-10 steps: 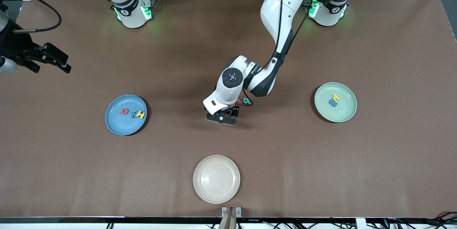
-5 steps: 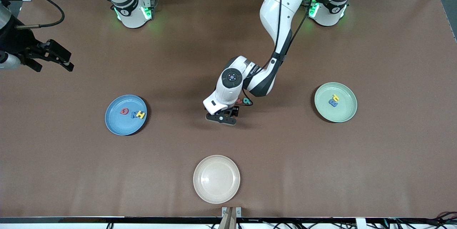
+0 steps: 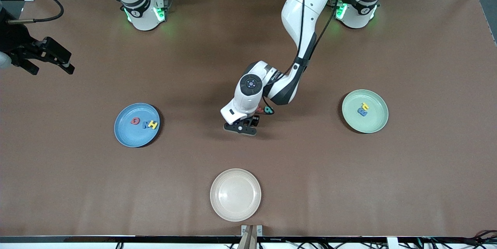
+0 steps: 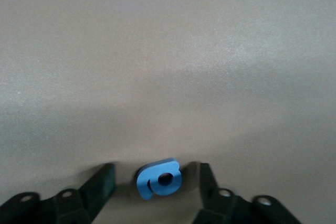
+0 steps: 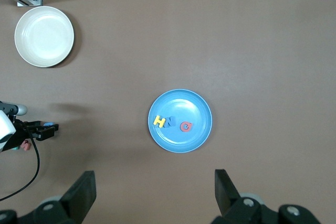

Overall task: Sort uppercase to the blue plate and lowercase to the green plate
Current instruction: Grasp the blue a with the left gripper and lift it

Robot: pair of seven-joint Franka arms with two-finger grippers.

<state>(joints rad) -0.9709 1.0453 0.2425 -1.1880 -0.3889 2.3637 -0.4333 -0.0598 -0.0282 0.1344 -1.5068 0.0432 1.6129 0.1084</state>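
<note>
— Between the left gripper's point(image 4: 155, 190) spread fingers, what sits there?

— A small blue lowercase letter point(image 4: 159, 180), flat on the brown table point(image 3: 349, 187); it reads as an "e" or "a", I can't settle which. The fingers flank it, apart, with a gap on each side, so nothing is clamped yet. That gripper point(image 3: 241, 127) is low at mid-table.

— What has changed over the last second?

— The left arm has barely shifted; it has held its spot over the letter. The right gripper point(image 3: 42, 58), fingers apart and empty, has drifted at the right arm's end of the table, high up and waiting. I judge the grasp is about to close and the carry hasn't begun.

— And the rest of the sort?

— The blue plate point(image 3: 124, 134) at about nine o'clock from the left gripper holds a red Q point(image 3: 134, 121), a blue N point(image 3: 145, 124) and a yellow H point(image 3: 153, 125). The green plate point(image 3: 374, 126) at three o'clock holds a yellow lowercase letter point(image 3: 364, 106) and a blue one point(image 3: 362, 112). A teal B point(image 3: 268, 109) and a red letter point(image 3: 259, 109) lie just beside the wrist, partly hidden.

— Room to move?

— The stretch toward the green plate looks bare. The beige plate point(image 3: 235, 194) at six o'clock sits by the table's edge, well apart from that path.
</note>
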